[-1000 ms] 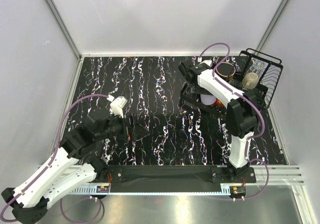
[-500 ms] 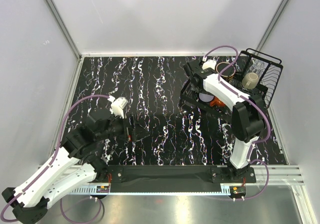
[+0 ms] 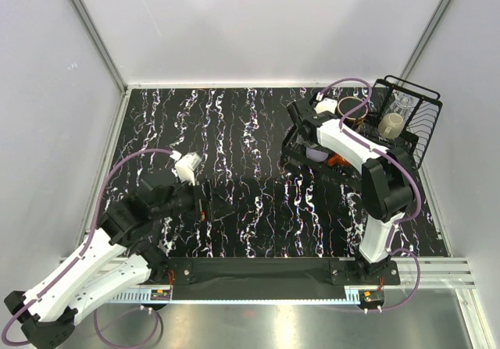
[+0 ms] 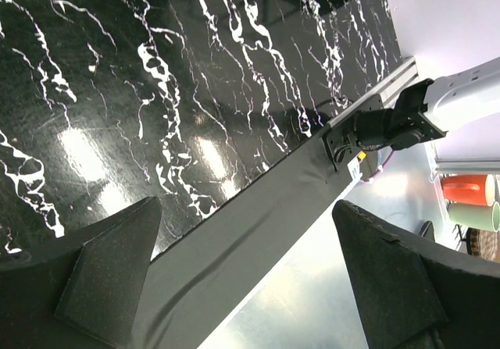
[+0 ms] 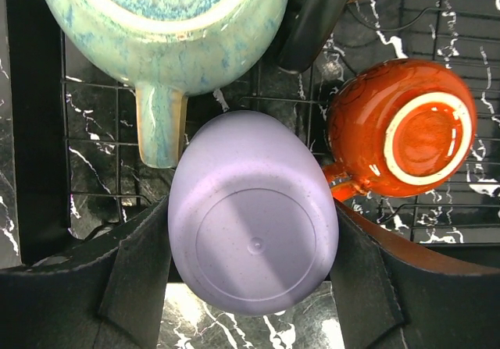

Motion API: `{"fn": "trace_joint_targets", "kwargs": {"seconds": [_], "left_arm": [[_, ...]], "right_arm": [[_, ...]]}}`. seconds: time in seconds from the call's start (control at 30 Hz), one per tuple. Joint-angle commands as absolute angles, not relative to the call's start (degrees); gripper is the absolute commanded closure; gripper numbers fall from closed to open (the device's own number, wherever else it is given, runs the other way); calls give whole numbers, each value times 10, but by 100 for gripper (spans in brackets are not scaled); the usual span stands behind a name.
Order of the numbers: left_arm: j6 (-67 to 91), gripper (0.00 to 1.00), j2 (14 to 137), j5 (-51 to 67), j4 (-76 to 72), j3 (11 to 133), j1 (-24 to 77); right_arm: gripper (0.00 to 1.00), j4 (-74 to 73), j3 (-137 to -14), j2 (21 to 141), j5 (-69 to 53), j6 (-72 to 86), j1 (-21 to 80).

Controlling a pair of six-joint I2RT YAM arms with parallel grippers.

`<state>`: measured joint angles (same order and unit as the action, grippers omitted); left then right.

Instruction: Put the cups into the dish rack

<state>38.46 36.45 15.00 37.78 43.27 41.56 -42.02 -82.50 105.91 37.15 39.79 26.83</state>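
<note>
My right gripper is shut on the lavender tumbler, which hangs upside down with a finger flush on each side, over the near end of the black dish rack. In the rack just beyond it lie a teal-green mug and a small orange mug, both bottom up. From above, the tumbler shows beside the orange mug. A beige mug and a clear glass stand in the rack's far end. My left gripper is open and holds nothing.
The left gripper hovers over the black marbled table, left of centre, near the dark strip along the front edge. White walls close in the back and both sides. A purple cable loops over the right arm, near the rack.
The right wrist has shifted a little to the right, further over the rack, with the tumbler still held. The left arm has barely moved.
</note>
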Motion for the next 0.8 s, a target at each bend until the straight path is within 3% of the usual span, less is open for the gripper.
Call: {"fn": "trace_joint_targets", "kwargs": {"seconds": [0.0, 0.4, 0.77], "left_arm": [[392, 1, 356, 174, 358, 432, 414], [397, 1, 341, 175, 371, 432, 414], [410, 1, 319, 184, 372, 413, 414]], "right_arm": [[96, -399, -823, 1051, 367, 417, 265], [74, -416, -821, 1051, 356, 427, 264], [35, -437, -807, 1033, 339, 434, 265]]}}
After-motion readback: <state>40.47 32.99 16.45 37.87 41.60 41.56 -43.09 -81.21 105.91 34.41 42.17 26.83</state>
